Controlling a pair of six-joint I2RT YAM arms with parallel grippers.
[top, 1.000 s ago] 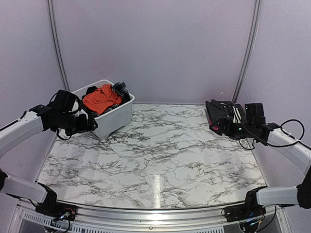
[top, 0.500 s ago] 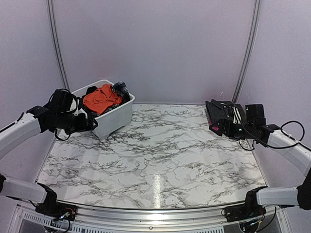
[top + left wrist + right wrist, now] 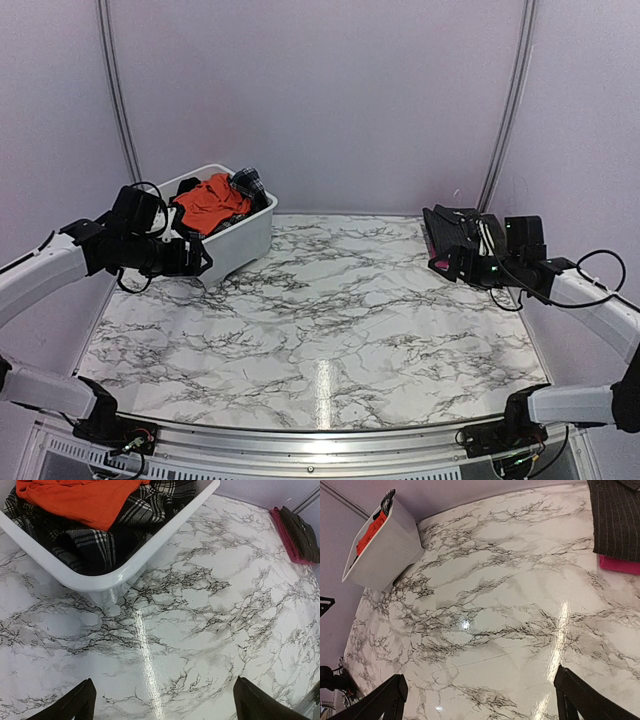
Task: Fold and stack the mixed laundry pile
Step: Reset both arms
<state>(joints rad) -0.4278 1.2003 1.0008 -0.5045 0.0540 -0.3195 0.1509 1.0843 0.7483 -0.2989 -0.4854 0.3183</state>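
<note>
Tub [image 3: 240,243] left edge, shirt [image 3: 617,520] right edge

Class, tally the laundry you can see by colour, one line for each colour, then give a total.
Orange garment: 1
Dark plaid piece: 1
Black pinstriped shirt: 1
Magenta-pink cloth: 1
Total: 4

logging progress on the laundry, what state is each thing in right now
white tub: upright, holds clothes
orange garment: crumpled on top in the tub
plaid piece: crumpled in the tub, partly under the orange garment
pinstriped shirt: folded, lying on the magenta cloth
magenta cloth: flat under the shirt
left claw: open, empty
right claw: open, empty
</note>
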